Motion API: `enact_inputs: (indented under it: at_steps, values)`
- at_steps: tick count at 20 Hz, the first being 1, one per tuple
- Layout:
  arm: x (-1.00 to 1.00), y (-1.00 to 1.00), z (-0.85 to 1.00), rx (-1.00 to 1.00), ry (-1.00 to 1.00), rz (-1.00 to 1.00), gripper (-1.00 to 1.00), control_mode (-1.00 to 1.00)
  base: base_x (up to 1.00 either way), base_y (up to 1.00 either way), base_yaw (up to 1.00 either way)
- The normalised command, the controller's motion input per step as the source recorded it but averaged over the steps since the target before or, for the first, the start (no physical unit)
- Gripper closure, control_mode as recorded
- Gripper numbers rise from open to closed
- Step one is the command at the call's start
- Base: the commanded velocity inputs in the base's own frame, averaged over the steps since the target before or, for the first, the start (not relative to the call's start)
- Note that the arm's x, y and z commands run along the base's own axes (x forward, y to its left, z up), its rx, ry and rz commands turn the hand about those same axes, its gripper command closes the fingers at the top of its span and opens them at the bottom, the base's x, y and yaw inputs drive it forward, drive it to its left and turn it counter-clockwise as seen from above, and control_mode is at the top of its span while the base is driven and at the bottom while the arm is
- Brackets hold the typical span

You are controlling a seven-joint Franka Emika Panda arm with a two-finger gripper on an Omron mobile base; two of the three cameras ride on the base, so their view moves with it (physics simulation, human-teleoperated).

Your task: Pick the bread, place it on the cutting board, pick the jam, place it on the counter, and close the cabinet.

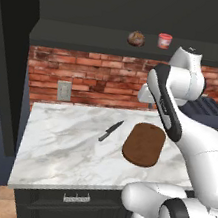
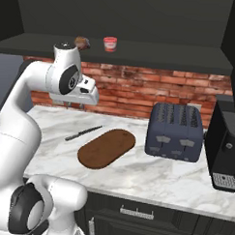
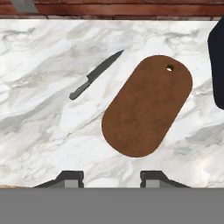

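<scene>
Nearest, the gripper (image 3: pixel 111 177) is seen in the hand view as two dark finger tips set well apart with nothing between them, so it is judged wide open and empty. It is pointed down at the counter (image 3: pixel 39 122), above the near end of the cutting board (image 3: pixel 146 107).

The cutting board is laid flat on the marble, its long axis run diagonally, hanging hole at the far end. A knife (image 3: pixel 94 75) is laid just beside it on the left, apart from it, blade pointed toward the brick wall. A dark toaster (image 2: pixel 176 130) is stood to the board's right, and a black coffee machine (image 2: pixel 227 143) farther right.

Farthest and highest, the bread (image 1: pixel 136 38) and the jam (image 1: pixel 164 40) are stood side by side on the floor of the open cabinet (image 1: pixel 117 44), close but not touching, bread on the left. No step of the task is judged done yet.

The relation that matters: the bread is placed above and behind the hand, toward the wall, so the next move is judged to need the hand raised and turned from facing down to reaching into the shelf, the left-hand item taken.

Counted: one roll, one jar, one board, one knife, one toaster, one arm
</scene>
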Motion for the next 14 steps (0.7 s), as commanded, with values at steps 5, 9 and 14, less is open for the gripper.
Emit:
enact_inputs:
  at_steps: [5,9,14]
  values:
    - [0.0,0.0,0.0,0.0,-0.01,0.0,-1.0,-1.0,0.0,0.0,0.0]
    - [-0.01,0.0,0.0,0.0,-0.08,0.0,-1.0,-1.0,0.0,0.0,0.0]
    - [-0.06,-0.01,0.0,0.0,-0.1,0.0,-1.0,-1.0,0.0,0.0,0.0]
